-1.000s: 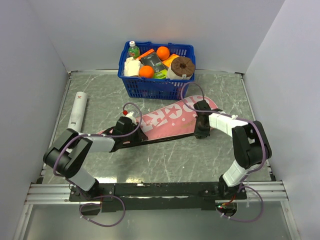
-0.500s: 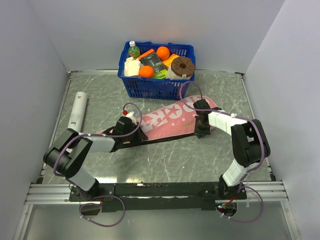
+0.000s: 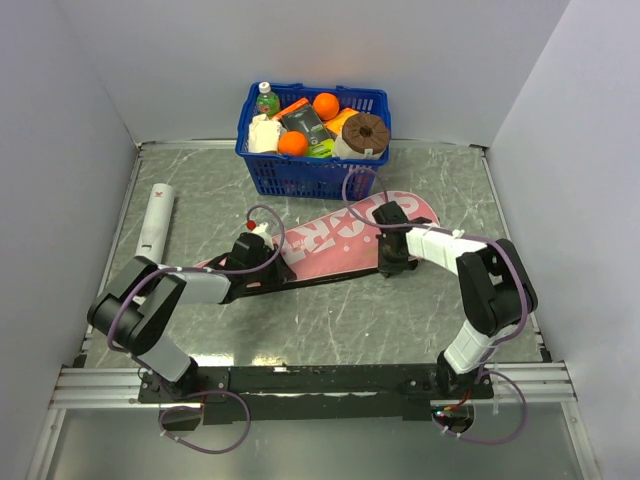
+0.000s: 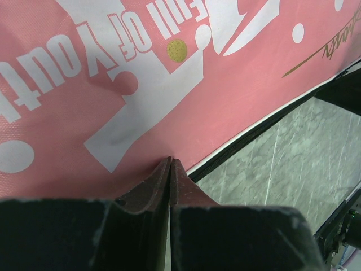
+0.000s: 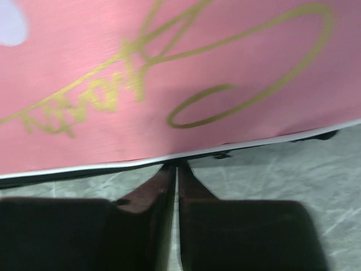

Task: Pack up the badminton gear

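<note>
The pink "SPORT" cover [image 3: 330, 235] with its black edge lies slantwise on the table. Its narrow end points left and its wide head points right. My left gripper [image 3: 266, 262] sits on the narrow part, and the left wrist view shows its jaws shut, tips [image 4: 170, 161] pinching the pink fabric [image 4: 113, 84] just inside the black zip edge. My right gripper [image 3: 390, 267] is at the near edge of the head. Its jaws [image 5: 177, 167] are closed to a thin slit, tips tucked on the black rim under the pink cloth [image 5: 169, 68]. A long white tube [image 3: 155, 222] lies apart at the left.
A blue plastic basket [image 3: 300, 176] of groceries stands at the back, just beyond the cover's head. Grey walls close in the marble table [image 3: 350, 320] on three sides. The arms' bases stand on the rail at the near edge.
My right gripper has slid left along the cover's near edge, uncovering more of the head. The left gripper and the tube have not moved.
</note>
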Robot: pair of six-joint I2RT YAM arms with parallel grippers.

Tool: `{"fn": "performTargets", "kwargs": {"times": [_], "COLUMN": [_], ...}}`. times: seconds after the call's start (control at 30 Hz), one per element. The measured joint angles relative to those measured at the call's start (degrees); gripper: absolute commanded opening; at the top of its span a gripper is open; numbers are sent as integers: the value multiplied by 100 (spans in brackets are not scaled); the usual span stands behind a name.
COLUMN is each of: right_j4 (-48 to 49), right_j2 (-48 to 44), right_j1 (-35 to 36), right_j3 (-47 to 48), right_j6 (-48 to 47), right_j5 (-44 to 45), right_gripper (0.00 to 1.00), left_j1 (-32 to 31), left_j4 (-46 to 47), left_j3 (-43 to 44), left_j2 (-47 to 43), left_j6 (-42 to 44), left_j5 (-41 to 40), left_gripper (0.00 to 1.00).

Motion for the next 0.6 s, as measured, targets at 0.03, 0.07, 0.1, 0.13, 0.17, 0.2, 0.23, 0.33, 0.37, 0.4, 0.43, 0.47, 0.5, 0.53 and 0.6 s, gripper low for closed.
{"fn": "performTargets", "kwargs": {"times": [0.03, 0.07, 0.1, 0.13, 0.17, 0.2, 0.23, 0.33, 0.37, 0.4, 0.43, 0.47, 0.5, 0.53, 0.6], "right_j4": [4, 9, -2, -26, -46, -111, -140, -229, -229, -225, -214, -203, -197, -197, -197], "right_j2": [-4, -11, -26, -48, -79, -155, -197, -481, -579, -667, -726, -752, -758, -758, -765], "right_j1": [26, 39, 50, 57, 57, 57, 57, 50, 39, 22, 0, -28, -66, -101, -149], "right_j3": [0, 0, -2, -11, -24, -42, -46, -96, -127, -157, -184, -203, -219, -225, -225], "right_j6": [13, 35, 44, 46, 44, 42, 46, 44, 37, 24, -4, -37, -83, -122, -203], "right_j5": [-15, -39, -59, -74, -85, -85, -74, 33, 52, 68, 79, 76, 72, 68, 68], "right_gripper": [36, 39, 40, 41, 43, 43, 44, 47, 47, 47, 47, 47, 47, 47, 49], "left_j1": [0, 0, 0, 0, 0, 0, 0, 0, 0, 0, 0, 0, 0, 0, 0], "left_j4": [0, 2, 2, 2, 2, 2, 2, 2, 4, 4, 7, 9, 20, 31, 83], "left_j3": [0, 0, 0, 0, 0, 0, 0, 0, 0, 0, 0, 0, -2, -4, -31], "left_j2": [0, 0, 0, 0, 0, 0, 0, 0, 0, 0, 0, 0, 0, 0, -2], "left_j6": [0, 0, 0, 0, 0, 0, 0, 2, 7, 15, 20, 35, 55, 83, 127], "left_j5": [4, 11, 15, 22, 24, 24, 24, 26, 28, 28, 31, 35, 42, 52, 72], "left_gripper": [8, 8, 8, 8, 8, 9, 9, 9, 9, 10, 11, 11, 12, 12, 13]}}
